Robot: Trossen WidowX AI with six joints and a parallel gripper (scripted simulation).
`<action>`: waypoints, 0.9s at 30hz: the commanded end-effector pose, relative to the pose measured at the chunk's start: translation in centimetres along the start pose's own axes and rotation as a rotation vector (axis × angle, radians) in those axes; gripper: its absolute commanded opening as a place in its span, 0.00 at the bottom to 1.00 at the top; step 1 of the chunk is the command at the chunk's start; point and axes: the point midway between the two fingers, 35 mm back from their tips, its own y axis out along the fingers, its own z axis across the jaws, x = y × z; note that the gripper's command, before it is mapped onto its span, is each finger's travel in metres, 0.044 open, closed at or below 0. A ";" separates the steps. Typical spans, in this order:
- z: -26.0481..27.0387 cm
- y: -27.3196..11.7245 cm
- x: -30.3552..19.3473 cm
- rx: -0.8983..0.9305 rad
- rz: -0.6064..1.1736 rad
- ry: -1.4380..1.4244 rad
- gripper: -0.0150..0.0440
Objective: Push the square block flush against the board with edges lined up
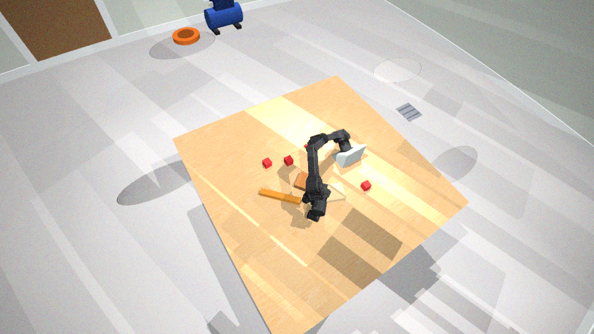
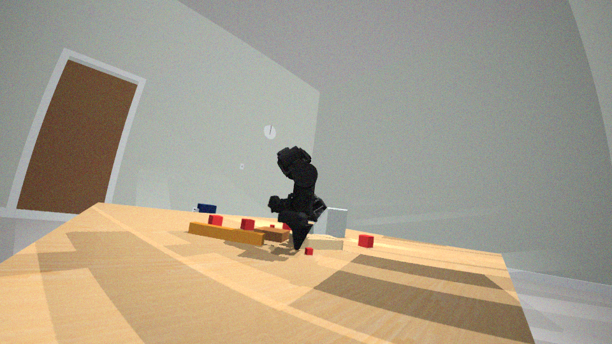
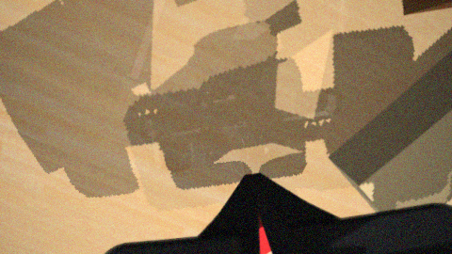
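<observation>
The long orange board [image 1: 278, 195] [image 2: 222, 233] lies flat. The brown square block [image 1: 301, 181] [image 2: 278, 235] lies behind its right end, with a gap between them in the top view; the arm hides the block's right part there. The block's dark edge [image 3: 428, 5] shows at the top right of the wrist view. My gripper [image 2: 296, 248] [image 3: 252, 182] is shut and empty, fingertips pointing down, low over the table. It stands right of the board's right end in the exterior view, by the cream piece's left end. Its fingertips are hidden in the top view.
A cream flat piece [image 1: 336, 192] [image 2: 327, 243] [image 3: 410, 157] lies right of the block. A small red cube [image 2: 308, 251] is just right of the fingertips. Larger red cubes [image 1: 266, 162] [image 1: 288, 160] [image 1: 365, 185] stand around. A pale grey angled panel [image 1: 352, 156] [image 2: 336, 222] stands by the arm's base.
</observation>
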 end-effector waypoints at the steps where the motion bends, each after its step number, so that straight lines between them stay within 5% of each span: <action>1: 0.1 0.0 -0.2 0.002 -0.003 0.000 0.25; 27: 0.2 -0.1 -2.2 0.005 -0.001 -0.003 0.25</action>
